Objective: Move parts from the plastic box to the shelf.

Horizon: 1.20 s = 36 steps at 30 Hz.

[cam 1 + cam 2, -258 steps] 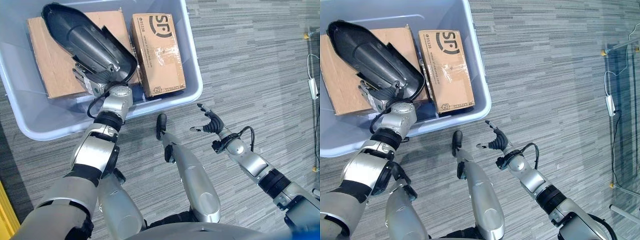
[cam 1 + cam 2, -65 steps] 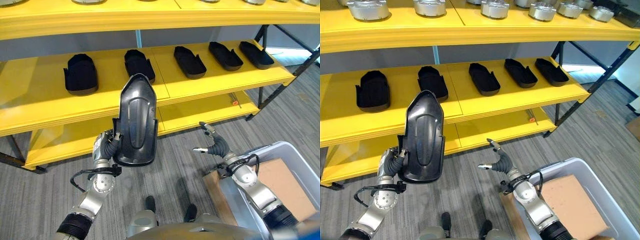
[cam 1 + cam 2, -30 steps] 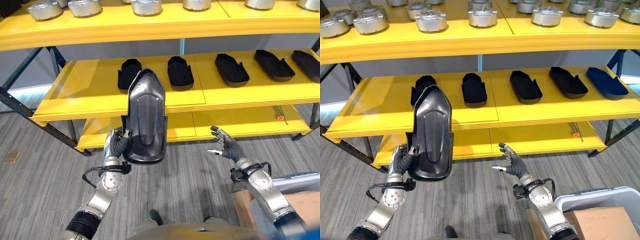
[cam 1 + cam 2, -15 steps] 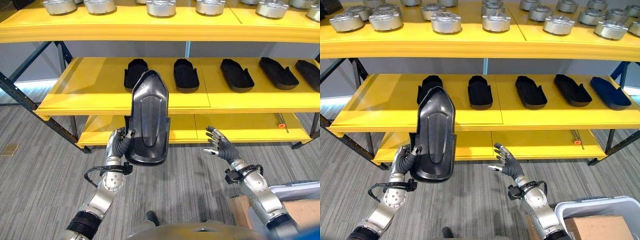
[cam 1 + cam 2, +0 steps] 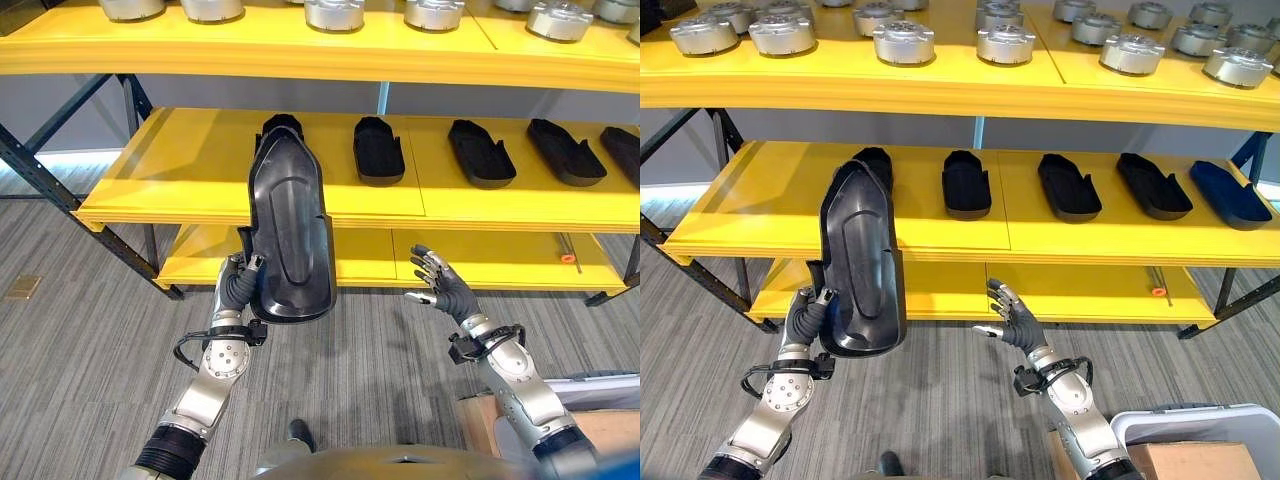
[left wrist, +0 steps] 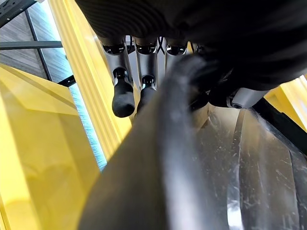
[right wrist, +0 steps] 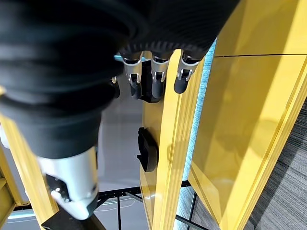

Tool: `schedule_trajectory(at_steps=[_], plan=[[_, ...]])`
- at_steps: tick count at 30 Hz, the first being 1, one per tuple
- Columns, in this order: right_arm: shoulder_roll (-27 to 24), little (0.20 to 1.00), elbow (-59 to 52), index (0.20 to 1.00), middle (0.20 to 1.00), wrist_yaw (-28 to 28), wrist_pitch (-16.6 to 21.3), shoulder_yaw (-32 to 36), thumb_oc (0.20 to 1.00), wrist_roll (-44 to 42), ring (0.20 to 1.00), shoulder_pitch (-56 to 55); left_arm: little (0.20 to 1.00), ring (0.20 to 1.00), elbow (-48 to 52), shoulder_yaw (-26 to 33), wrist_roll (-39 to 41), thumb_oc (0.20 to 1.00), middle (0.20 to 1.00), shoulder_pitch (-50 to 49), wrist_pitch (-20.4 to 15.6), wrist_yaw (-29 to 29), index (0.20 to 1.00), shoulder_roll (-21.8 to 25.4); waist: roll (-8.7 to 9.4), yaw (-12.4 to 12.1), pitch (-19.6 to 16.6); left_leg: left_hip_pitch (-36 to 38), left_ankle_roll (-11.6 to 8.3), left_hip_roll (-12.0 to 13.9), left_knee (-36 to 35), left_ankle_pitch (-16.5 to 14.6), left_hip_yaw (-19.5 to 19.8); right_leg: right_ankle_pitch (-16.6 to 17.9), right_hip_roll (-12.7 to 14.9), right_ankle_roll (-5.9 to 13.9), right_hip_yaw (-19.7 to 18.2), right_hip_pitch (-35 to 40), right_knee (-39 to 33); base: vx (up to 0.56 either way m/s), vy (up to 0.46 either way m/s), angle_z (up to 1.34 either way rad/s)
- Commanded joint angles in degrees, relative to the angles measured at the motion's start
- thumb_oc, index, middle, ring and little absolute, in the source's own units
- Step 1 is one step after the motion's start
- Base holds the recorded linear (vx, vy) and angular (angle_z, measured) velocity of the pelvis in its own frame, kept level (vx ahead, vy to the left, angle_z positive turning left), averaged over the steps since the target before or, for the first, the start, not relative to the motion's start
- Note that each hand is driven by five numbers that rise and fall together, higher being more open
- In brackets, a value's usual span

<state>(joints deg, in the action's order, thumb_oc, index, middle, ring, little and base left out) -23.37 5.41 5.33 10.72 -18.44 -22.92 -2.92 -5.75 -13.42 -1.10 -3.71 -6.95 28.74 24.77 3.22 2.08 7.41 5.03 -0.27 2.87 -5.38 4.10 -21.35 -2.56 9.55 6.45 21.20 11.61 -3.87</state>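
Mid-carry: left hand (image 5: 238, 290) curled round base of dark part (image 5: 290, 240), held upright before yellow shelf (image 5: 180, 165), not yet placed. Right hand (image 5: 440, 292) spread, empty. Five parts already on middle tier; plastic box (image 5: 1180, 420) w/ cartons remaining.

mid shelf (image 5: 180, 160) left end bare; black parts (image 5: 379, 152) crowd right.

Your left hand (image 5: 237, 290) is raised in front of you on a bent arm, wrist upright, fingers (image 6: 123, 93) and thumb curled around the lower edge of the dark moulded part (image 5: 290, 235). Your right hand (image 5: 1014, 322) reaches forward at similar height, palm turned inward, fingers spread and relaxed, holding nothing.
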Motion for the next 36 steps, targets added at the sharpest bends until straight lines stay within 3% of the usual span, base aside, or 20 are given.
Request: schedule_trajectory(at_steps=[1,12,17,19,21,22,24,25,26,27,28,29,32,36], plan=[[0.2,1.000,-2.5,1.000,1.000,0.0,3.4,1.8,1.000,-0.6,1.000,2.0,0.200,0.200,1.3,2.1,-0.2,0.200,0.200,4.1,-3.8,1.0,0.200,-0.1,-0.62,-0.8,-1.4,3.2,-1.79,1.2,0.4,-2.9,4.3,6.4,-2.5,1.11,-3.3,-2.8,-0.6,0.00,0.000,0.00],[0.0,1.000,-2.5,1.000,1.000,-1.3,3.0,2.4,1.000,0.5,1.000,2.1,0.200,0.200,0.2,1.7,-1.8,0.200,0.200,4.9,-3.9,1.2,0.200,0.4,-0.68,0.0,-1.1,3.5,-0.78,0.1,0.4,-3.5,3.6,6.5,-1.6,1.98,-3.9,-3.5,0.9,-0.02,0.096,0.00],[0.6,1.000,-1.7,1.000,1.000,-3.2,4.6,2.7,1.000,0.7,1.000,2.1,0.200,0.200,-1.6,0.6,-2.9,0.200,0.200,6.4,-4.0,0.0,0.200,0.9,-0.67,0.8,0.2,3.2,1.02,-0.8,0.4,-4.0,3.0,6.8,0.2,3.75,-4.8,-7.0,7.2,-0.04,0.106,0.04],[1.0,1.000,-1.6,1.000,1.000,-2.8,4.8,2.7,1.000,0.9,1.000,2.4,0.200,0.200,-1.7,0.7,-3.1,0.200,0.200,6.4,-4.1,0.1,0.200,1.1,-0.60,0.6,0.8,3.3,1.42,-1.0,0.4,-4.2,2.0,7.8,0.8,4.57,-3.3,-8.0,9.3,-0.04,0.047,-0.12],[1.4,1.000,-1.0,1.000,1.000,-1.2,4.5,2.3,1.000,1.0,1.000,3.2,0.200,0.200,-1.0,1.8,-2.8,0.200,0.200,5.5,-4.1,0.0,0.200,1.3,-0.73,-0.6,1.9,4.4,1.21,-1.0,0.4,-4.7,-0.8,9.0,2.4,5.49,2.1,-8.5,11.9,0.02,0.058,-0.32],[1.3,1.000,-0.9,1.000,1.000,-0.8,4.3,2.3,1.000,0.8,1.000,3.3,0.200,0.200,-0.8,2.1,-2.7,0.200,0.200,5.2,-4.1,-0.1,0.200,1.4,-0.91,-1.0,2.0,5.3,0.90,-1.0,0.4,-5.9,-0.6,8.2,2.6,6.37,2.8,-8.1,12.7,0.07,0.039,-0.52],[1.1,1.000,-0.8,1.000,1.000,-0.3,4.0,2.3,1.000,0.7,1.000,3.5,0.200,0.200,0.0,2.8,-2.4,0.200,0.200,4.6,-4.3,-0.6,0.200,1.5,-1.20,-1.6,2.2,5.5,0.70,-0.8,0.4,-5.7,-1.8,7.3,2.1,5.87,5.2,-7.8,12.9,0.06,-0.004,-0.57],[0.7,1.000,-0.8,1.000,1.000,-0.1,4.0,2.3,1.000,0.5,1.000,3.4,0.200,0.200,0.9,2.9,-1.8,0.200,0.200,4.3,-3.9,-1.2,0.200,1.5,-1.25,-1.4,2.4,5.5,0.44,-1.0,0.4,-5.6,-1.8,5.2,-1.1,4.04,5.1,-7.1,10.8,0.06,-0.048,-0.32],[0.7,1.000,-0.8,1.000,1.000,-0.2,4.0,2.3,1.000,0.5,1.000,3.3,0.200,0.200,1.0,2.8,-1.7,0.200,0.200,4.3,-3.7,-1.3,0.200,1.5,-1.22,-1.2,2.4,5.5,0.35,-1.1,0.4,-5.6,-1.6,4.8,-2.0,3.56,4.7,-6.9,10.0,0.07,-0.118,-0.23],[0.6,1.000,-0.9,1.000,1.000,-0.5,4.1,2.3,1.000,0.5,1.000,3.0,0.200,0.200,1.3,2.2,-1.6,0.200,0.200,4.6,-3.1,-1.4,0.200,1.2,-0.79,-0.4,2.5,4.7,0.45,-1.9,0.4,-4.5,-0.7,5.0,-5.5,1.17,2.0,-6.5,6.0,0.13,-0.167,0.03],[0.4,1.000,-1.0,1.000,1.000,-0.9,3.9,2.6,1.000,0.2,1.000,2.3,0.200,0.200,1.2,1.3,-2.5,0.200,0.200,5.0,-2.9,-1.8,0.200,0.5,-0.49,1.0,1.9,3.9,0.61,-3.4,0.4,-4.5,1.9,5.2,-8.0,-0.03,-3.6,-5.7,2.8,0.19,-0.238,0.05],[0.4,1.000,-1.0,1.000,1.000,-0.7,3.8,3.1,1.000,0.2,1.000,1.5,0.200,0.200,0.7,0.5,-3.3,0.200,0.200,4.6,-3.4,-1.4,0.200,-0.4,-0.58,1.4,1.3,3.5,0.16,-3.6,0.4,-3.7,3.1,6.2,-8.4,-0.13,-6.0,-5.0,0.9,0.18,-0.181,0.25],[0.4,1.000,-0.5,1.000,1.000,0.0,4.4,3.2,1.000,0.7,1.000,0.9,0.200,0.200,1.0,0.1,-3.6,0.200,0.200,3.8,-3.7,-0.7,0.200,-0.5,-0.91,1.7,0.5,3.0,-0.30,-3.2,0.4,-2.8,2.4,7.0,-8.2,-0.25,-7.3,-4.9,-0.8,0.08,-0.134,0.33],[-0.5,1.000,0.0,1.000,1.000,-0.2,6.1,2.7,1.000,0.2,1.000,1.0,0.200,0.200,0.8,-1.1,-4.1,0.200,0.200,4.8,-3.7,1.1,0.200,-0.2,-1.46,2.6,1.1,1.2,-1.08,-2.4,4.2,-3.5,-0.9,6.6,-7.2,-0.61,-6.4,-4.8,-1.0,0.03,-0.104,-0.01]])
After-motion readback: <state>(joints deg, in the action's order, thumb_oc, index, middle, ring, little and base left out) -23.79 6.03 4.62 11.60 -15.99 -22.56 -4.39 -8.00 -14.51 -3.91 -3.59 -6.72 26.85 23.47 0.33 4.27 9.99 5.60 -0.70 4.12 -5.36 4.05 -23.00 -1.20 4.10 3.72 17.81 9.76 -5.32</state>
